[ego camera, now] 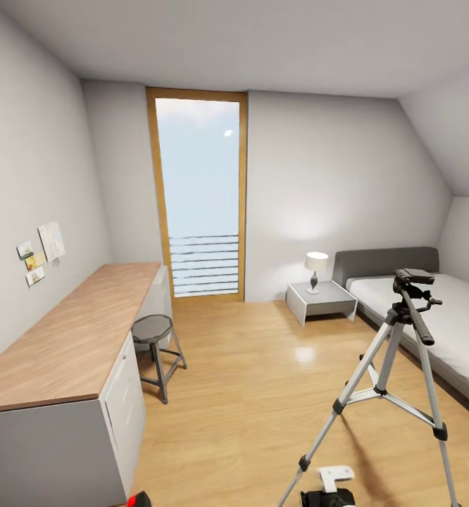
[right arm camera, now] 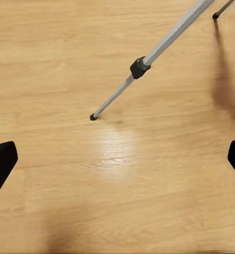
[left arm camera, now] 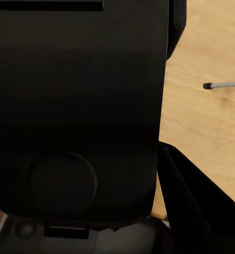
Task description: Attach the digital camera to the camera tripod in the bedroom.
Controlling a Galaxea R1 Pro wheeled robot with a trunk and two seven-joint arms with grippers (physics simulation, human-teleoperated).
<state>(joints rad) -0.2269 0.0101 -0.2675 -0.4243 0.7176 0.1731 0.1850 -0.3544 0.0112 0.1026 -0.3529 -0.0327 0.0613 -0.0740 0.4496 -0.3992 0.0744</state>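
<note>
The camera tripod stands on the wood floor at the right, beside the bed, with silver legs spread and a bare black pan head on top. A black body, the digital camera, sits between the fingers of my left gripper, which is shut on it; one finger shows beside it. Its red dot peeks over the head view's bottom edge. My right gripper hangs open over the floor, near a tripod leg and its foot. The same gripper sits low by the tripod.
A long wood-topped desk runs along the left wall, with a grey stool beside it. A nightstand with a lamp and a low bed stand at the far right. A glazed door is in the back wall.
</note>
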